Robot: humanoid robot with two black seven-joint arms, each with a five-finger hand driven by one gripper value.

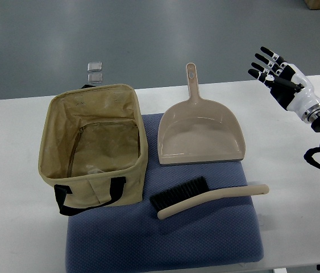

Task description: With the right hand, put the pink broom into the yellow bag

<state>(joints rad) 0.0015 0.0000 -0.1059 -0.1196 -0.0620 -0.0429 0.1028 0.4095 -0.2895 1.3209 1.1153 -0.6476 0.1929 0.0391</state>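
So basically nothing had been done on this one when I looked. The pale pinkish-beige hand broom with black bristles point(205, 199) was lying flat on the blue textured mat point(165, 244) in the lower middle of the frame, bristle end pointing left toward the bag, handle running off to the right. Nobody and nothing was touching it.

The yellowish-tan fabric bag with black strap handles point(94, 148) sat left of centre, partly on the mat, mouth open and looking empty as far as I could see inside. Just beside the broom, above it in the frame, was the matching pinkish-beige plastic dustpan point(200, 133), handle pointing up toward the far edge of the white tabletop point(12, 227).

The right robot hand point(273, 71) was way up in the upper right corner, well apart from the broom, fingers spread and holding nothing. Left arm wasn't in the shot at all.

My read: the whole job was left to do. Reach down, grab the handle, carry it left and drop it into the bag.
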